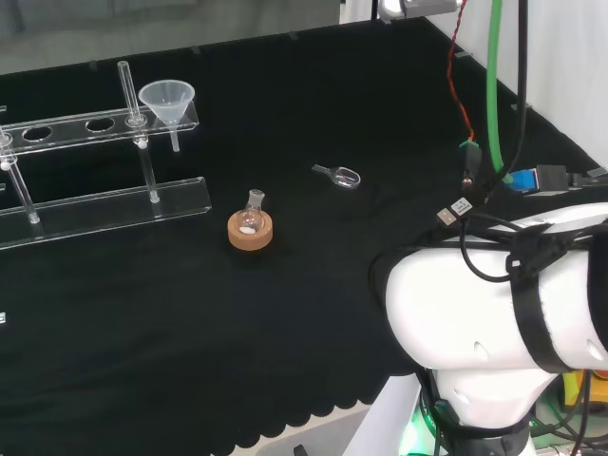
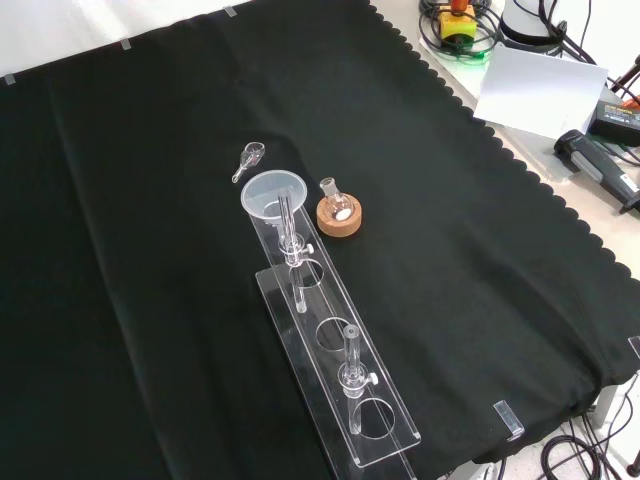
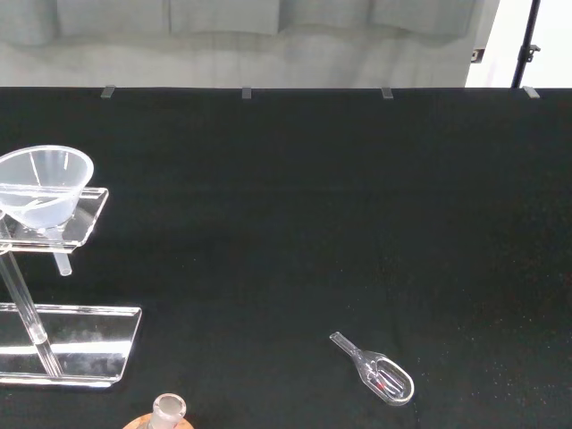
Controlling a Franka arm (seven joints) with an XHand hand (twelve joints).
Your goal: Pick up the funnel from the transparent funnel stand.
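Funnel [image 1: 167,101] is still being carried in the end hole of the transparent stand [image 1: 104,199]; nothing is being grasped yet, and the fingers' state cannot be told.

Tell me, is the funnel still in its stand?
Yes. The funnel sits upright in the end hole of the stand, its stem hanging below the shelf.

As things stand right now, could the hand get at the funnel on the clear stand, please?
Probably yes. The funnel sits in the end hole of the stand, open from above and from the side. The flask on its cork ring and the small scoop stand apart from it.
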